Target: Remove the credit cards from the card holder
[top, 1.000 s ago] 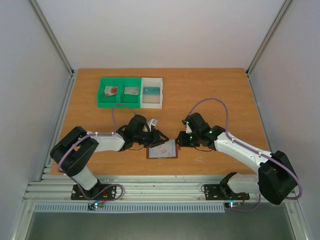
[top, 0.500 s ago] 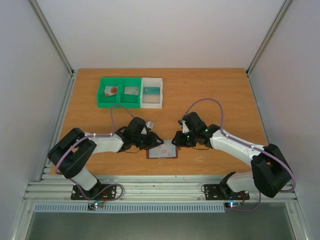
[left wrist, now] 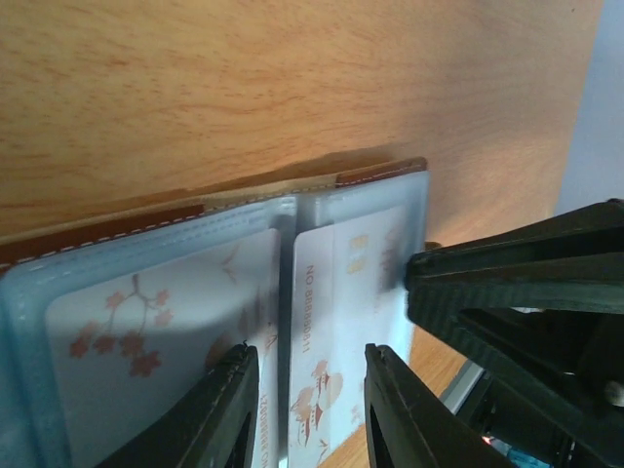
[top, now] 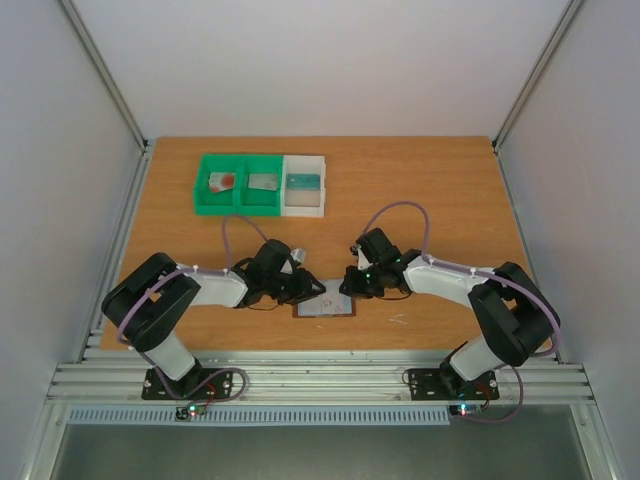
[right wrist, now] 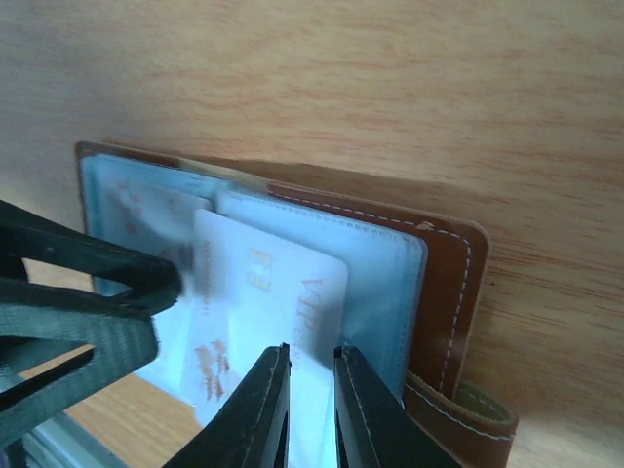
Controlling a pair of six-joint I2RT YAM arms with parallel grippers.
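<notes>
Back left of the table (top: 440,190) sit a green bin (top: 238,185) and a white bin (top: 303,185), small items inside, well apart from the work. Fingers of the left gripper (left wrist: 308,363) stand parted either side of the centre fold of the card holder (top: 325,306), nothing between them. The holder lies open and flat near the front edge, between both arms. A whitish card (right wrist: 278,283) juts partway out of its right sleeve. Over that card the right gripper (right wrist: 310,353) is narrowed to a slit; grip or no grip, cannot tell.

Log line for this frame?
card holder: open, flat | left end effector: open, over centre fold | right end effector: narrow, astride white card, grip unclear
</notes>
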